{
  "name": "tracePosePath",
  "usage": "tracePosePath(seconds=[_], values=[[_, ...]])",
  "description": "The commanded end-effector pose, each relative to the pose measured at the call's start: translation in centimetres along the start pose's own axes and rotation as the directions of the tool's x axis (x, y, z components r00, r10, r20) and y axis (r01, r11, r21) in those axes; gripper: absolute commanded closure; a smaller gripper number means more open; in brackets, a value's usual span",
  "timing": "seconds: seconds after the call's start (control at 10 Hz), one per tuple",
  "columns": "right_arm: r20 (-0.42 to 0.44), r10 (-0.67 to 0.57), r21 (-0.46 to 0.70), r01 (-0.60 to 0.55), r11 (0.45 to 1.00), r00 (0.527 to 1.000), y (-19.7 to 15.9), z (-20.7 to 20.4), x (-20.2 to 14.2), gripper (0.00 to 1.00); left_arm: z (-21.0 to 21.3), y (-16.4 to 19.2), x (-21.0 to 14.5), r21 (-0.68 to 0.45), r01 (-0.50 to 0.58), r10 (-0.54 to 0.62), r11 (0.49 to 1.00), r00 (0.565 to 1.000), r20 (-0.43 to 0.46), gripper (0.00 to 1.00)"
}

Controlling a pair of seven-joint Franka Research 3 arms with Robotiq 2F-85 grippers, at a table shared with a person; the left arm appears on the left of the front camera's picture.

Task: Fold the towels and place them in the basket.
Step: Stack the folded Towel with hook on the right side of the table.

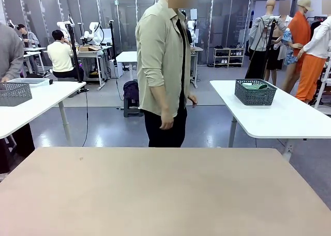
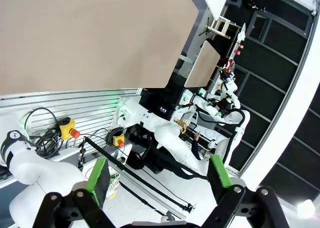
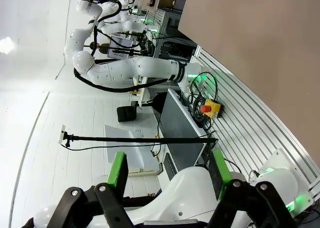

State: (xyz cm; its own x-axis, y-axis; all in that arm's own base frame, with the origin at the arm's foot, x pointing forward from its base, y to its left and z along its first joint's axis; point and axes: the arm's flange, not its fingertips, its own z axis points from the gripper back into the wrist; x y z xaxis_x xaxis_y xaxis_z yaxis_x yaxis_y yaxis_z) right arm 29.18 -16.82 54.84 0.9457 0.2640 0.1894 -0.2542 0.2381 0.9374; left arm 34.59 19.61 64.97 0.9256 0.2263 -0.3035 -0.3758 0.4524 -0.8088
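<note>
bare tan table (image 1: 165, 194), person (image 1: 164, 65) behind, lab room

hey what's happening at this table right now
Nothing is being handled yet. The tan table in front of the robot is bare, and a person stands at its far side with hands down. Both tools, left and right, are open and hold nothing. A dark mesh basket with something green inside sits on another white table behind.
</note>
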Motion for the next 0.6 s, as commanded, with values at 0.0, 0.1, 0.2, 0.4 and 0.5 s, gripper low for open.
tracePosePath(seconds=[0.0,0.1,0.2,0.4,0.5], values=[[0.005,-0.001,-0.003,0.001,1.000,1.000,0.05,0.07,-0.17,0.18,-0.11,-0.20,-0.24,0.001,0.002,-0.002,1.000,1.000,0.012,0.00],[0.005,-0.001,-0.003,0.001,1.000,1.000,0.05,0.07,-0.17,0.18,-0.11,-0.20,-0.24,0.001,0.002,-0.002,1.000,1.000,0.012,0.00],[0.005,-0.001,-0.003,0.001,1.000,1.000,0.05,0.07,-0.17,0.18,-0.11,-0.20,-0.24,0.001,0.002,-0.002,1.000,1.000,0.012,0.00],[0.005,-0.001,-0.003,0.001,1.000,1.000,0.05,0.07,-0.17,0.18,-0.11,-0.20,-0.24,0.001,0.002,-0.002,1.000,1.000,0.012,0.00],[0.005,-0.001,-0.003,0.001,1.000,1.000,0.05,0.07,-0.17,0.18,-0.11,-0.20,-0.24,0.001,0.002,-0.002,1.000,1.000,0.012,0.00]])
